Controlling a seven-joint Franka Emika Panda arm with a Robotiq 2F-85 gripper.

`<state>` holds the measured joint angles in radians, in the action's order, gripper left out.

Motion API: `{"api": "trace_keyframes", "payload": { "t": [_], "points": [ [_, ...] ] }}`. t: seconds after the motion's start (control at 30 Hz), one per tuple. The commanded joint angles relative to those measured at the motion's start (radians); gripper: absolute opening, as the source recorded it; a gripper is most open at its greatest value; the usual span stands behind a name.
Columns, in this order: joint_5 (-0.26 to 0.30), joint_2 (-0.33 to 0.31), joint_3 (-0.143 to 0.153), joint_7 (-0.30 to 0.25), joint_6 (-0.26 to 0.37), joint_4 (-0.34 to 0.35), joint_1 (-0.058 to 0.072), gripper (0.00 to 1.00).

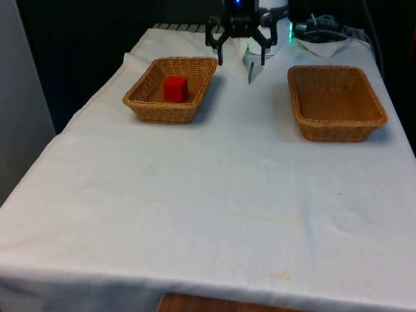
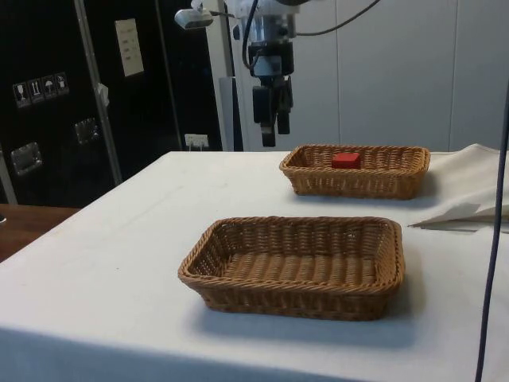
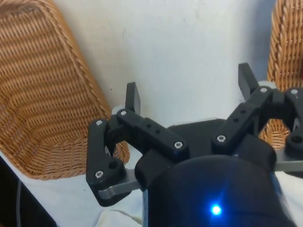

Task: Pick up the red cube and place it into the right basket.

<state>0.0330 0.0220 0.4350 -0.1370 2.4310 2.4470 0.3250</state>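
The red cube [image 1: 175,88] lies inside the wicker basket [image 1: 158,112] on the front view's left. A second, empty wicker basket [image 1: 338,132] stands on the front view's right. My gripper [image 1: 240,57] hangs open above the cloth between the two baskets, at the table's far end and nearer the cube's basket, holding nothing. From the side, the gripper [image 2: 270,121] is well above the table, the cube [image 2: 345,160] sits in the far basket [image 2: 350,185], and the empty basket [image 2: 294,298] is nearest. In the wrist view the spread fingertips [image 3: 134,97] frame bare white cloth.
Wicker walls [image 3: 42,94] flank the fingers in the wrist view. A rumpled fold of cloth [image 2: 469,199] rises beyond the cube's basket in the side view. Cables and gear [image 1: 325,32] lie at the far edge. White cloth [image 1: 208,208] covers the near half.
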Motion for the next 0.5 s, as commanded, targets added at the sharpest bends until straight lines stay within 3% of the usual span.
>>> {"api": "trace_keyframes", "payload": {
  "t": [0.0,0.17,0.4,0.47],
  "points": [
    [-0.001,-0.007,-0.004,0.017,-0.005,-0.008,0.003,1.00],
    [0.000,-0.004,-0.016,0.032,0.000,-0.009,0.002,1.00],
    [-0.011,-0.018,-0.048,0.097,-0.003,-0.027,0.007,1.00],
    [-0.001,-0.010,-0.049,0.082,0.000,-0.021,0.004,1.00]
  ]
}}
